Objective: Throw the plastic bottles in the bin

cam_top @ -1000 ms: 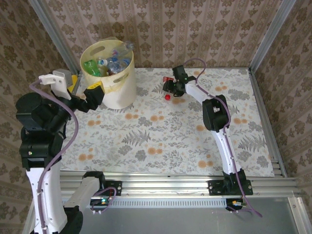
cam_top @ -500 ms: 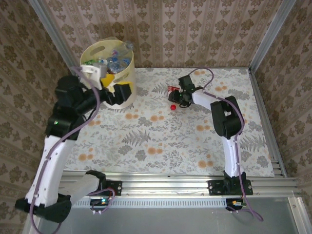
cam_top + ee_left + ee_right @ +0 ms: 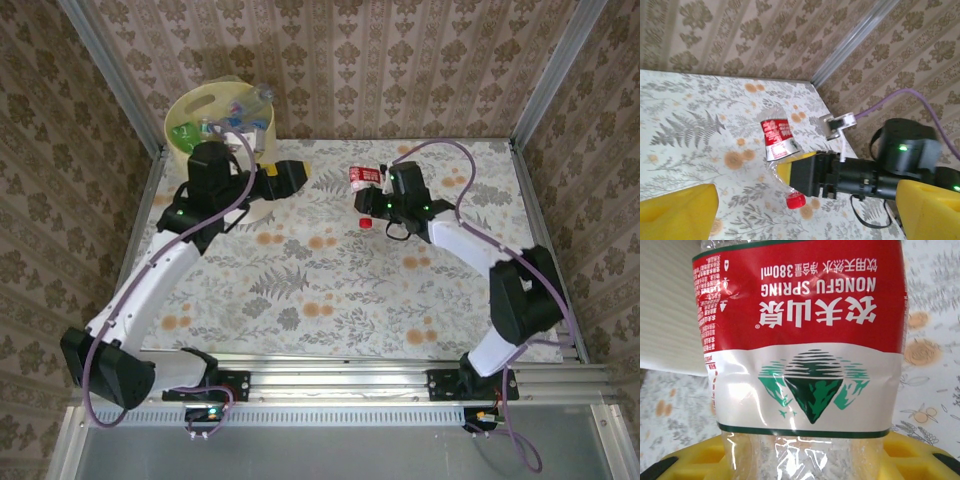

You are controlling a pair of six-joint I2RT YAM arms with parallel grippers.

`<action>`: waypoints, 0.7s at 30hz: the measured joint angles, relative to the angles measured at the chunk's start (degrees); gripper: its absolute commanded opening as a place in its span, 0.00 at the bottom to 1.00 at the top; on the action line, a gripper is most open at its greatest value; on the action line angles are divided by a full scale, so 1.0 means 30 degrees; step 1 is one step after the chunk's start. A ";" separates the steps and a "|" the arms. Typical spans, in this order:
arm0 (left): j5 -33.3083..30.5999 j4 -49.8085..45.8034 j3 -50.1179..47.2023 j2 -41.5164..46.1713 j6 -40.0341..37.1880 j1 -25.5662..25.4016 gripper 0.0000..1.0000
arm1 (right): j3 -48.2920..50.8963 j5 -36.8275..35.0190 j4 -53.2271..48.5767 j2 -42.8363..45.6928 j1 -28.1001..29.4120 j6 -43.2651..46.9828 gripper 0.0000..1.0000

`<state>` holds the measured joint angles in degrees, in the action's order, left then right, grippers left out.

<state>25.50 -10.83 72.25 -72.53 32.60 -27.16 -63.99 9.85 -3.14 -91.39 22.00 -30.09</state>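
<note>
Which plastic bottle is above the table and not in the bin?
The clear bottle with the red label and red cap, held by the right gripper. The other bottles all sit inside the pale yellow bin.

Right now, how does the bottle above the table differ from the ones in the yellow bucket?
The red-labelled bottle hangs alone above the floral table, in the right tool; the binned bottles sit heaped inside the pale yellow bin. Its label and cap are red; the binned bottles show blue and green. All are small plastic drink bottles.
</note>
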 measured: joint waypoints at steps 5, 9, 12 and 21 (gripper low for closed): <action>0.0007 0.0729 0.0000 -0.0619 0.0597 -0.1107 0.89 | 0.0816 -0.0138 0.0350 0.2317 0.0678 0.0729 0.44; 0.0000 0.1224 0.0015 -0.1275 0.0911 -0.1763 0.85 | 0.1180 -0.0277 0.0481 0.3461 0.1421 0.1421 0.44; 0.0000 0.1333 0.0015 -0.1902 0.1188 -0.2106 0.80 | 0.1472 -0.0357 0.0481 0.4350 0.1843 0.1705 0.44; -0.0015 0.1311 0.0816 -0.3461 0.1639 -0.2674 0.74 | 0.2259 -0.0495 0.0561 0.6025 0.2834 0.2484 0.44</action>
<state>25.45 -6.90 74.70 -82.91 37.52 -35.18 -57.21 8.36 -1.45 -73.32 30.50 -22.63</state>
